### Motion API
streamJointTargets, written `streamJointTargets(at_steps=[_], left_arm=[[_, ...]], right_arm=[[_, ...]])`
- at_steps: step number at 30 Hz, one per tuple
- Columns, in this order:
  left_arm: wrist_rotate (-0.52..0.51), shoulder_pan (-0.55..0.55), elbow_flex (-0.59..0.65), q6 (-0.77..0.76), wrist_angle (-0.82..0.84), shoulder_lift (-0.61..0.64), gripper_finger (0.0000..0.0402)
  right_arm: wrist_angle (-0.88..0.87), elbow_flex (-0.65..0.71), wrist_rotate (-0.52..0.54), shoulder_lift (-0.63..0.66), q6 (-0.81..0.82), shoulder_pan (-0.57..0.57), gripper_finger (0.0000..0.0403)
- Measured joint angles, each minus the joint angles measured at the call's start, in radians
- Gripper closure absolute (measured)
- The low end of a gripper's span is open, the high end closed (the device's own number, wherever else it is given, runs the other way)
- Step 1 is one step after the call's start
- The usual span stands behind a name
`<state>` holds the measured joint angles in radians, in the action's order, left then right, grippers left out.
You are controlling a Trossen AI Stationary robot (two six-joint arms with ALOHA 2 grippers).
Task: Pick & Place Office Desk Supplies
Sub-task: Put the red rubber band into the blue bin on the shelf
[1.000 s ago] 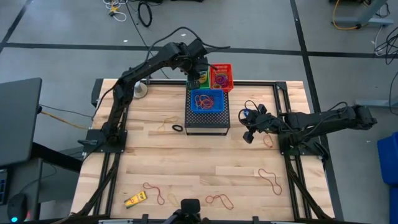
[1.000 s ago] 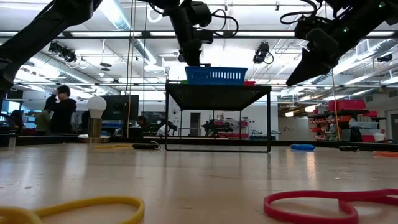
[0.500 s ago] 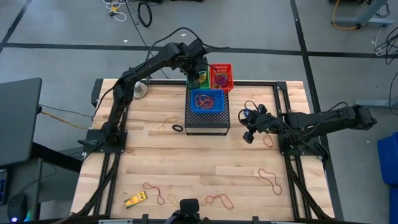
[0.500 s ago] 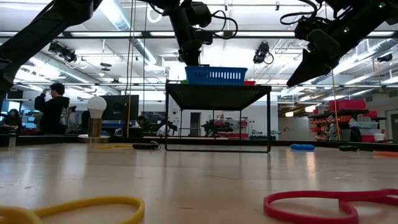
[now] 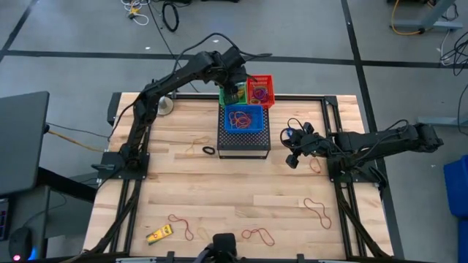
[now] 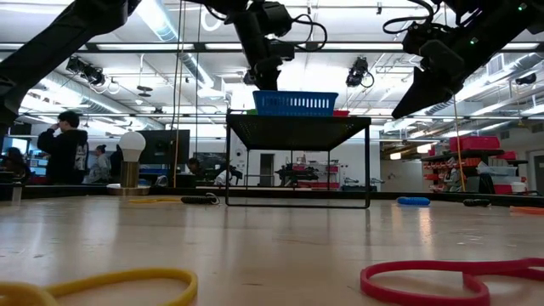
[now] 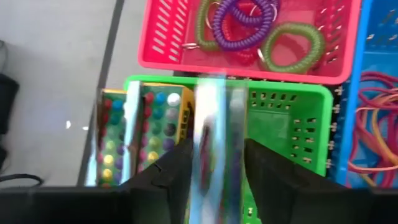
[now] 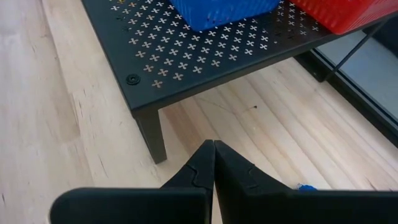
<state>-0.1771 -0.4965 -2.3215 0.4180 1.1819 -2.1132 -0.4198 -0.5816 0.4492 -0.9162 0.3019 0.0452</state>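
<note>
Three small baskets sit on the black perforated stand [image 5: 243,140] at the far middle of the wooden surface [image 5: 234,190]: we count a green basket [image 7: 292,118], a red basket [image 7: 249,37] and a blue basket [image 5: 243,118].

Green basket: we see printed boxes [image 7: 140,134] with coloured dots standing on edge inside it. A blurred pale item [image 7: 214,134] shows between the dark fingers, so we cannot tell whether it is gripped or loose.

Red basket: purple ring [image 7: 245,25] and green rings [image 7: 292,46], coiled.

Blue basket: red-brown and tan rubber bands [image 5: 244,117], heaped.

Left gripper [image 7: 214,168]: over the green basket, jaws parted around the blurred item.

Right gripper [image 8: 214,158]: low by the stand's right side, above bare wood, jaws clenched on nothing.

Loose on the surface, we list:
- black ring [image 5: 209,150], just left of the stand, beside a tan band [image 5: 196,143];
- red-brown band [image 5: 317,210], near right;
- red-brown bands [image 5: 257,234] and [image 5: 180,223], near edge;
- small yellow item [image 5: 158,234], near-left corner.

People stand in the room behind the surface, seen in the low view.
</note>
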Motion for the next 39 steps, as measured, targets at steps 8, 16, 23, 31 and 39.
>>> streamJointTargets(at_steps=[8, 16, 23, 31, 39], left_arm=[[-0.067, 0.006, 0.000, 0.033, 0.005, 0.007, 0.0207], [-0.086, 0.015, 0.000, 0.052, 0.012, 0.095, 0.0201], [-0.023, 0.023, 0.000, -0.144, 0.043, 0.179, 0.0253], [0.004, 0.049, 0.000, -0.302, 0.047, 0.264, 0.0371], [-0.023, 0.191, 0.075, -0.369, -0.054, 0.278, 0.0391]], right_arm=[[0.000, 0.000, -0.001, 0.000, 0.000, 0.002, 0.0392], [0.001, 0.000, -0.001, 0.000, -0.003, 0.002, 0.0392], [0.001, 0.000, -0.004, 0.000, -0.003, 0.002, 0.0392], [0.000, 0.000, 0.019, 0.000, -0.077, 0.002, 0.0392], [0.001, 0.000, 0.023, 0.000, -0.109, 0.002, 0.0392]])
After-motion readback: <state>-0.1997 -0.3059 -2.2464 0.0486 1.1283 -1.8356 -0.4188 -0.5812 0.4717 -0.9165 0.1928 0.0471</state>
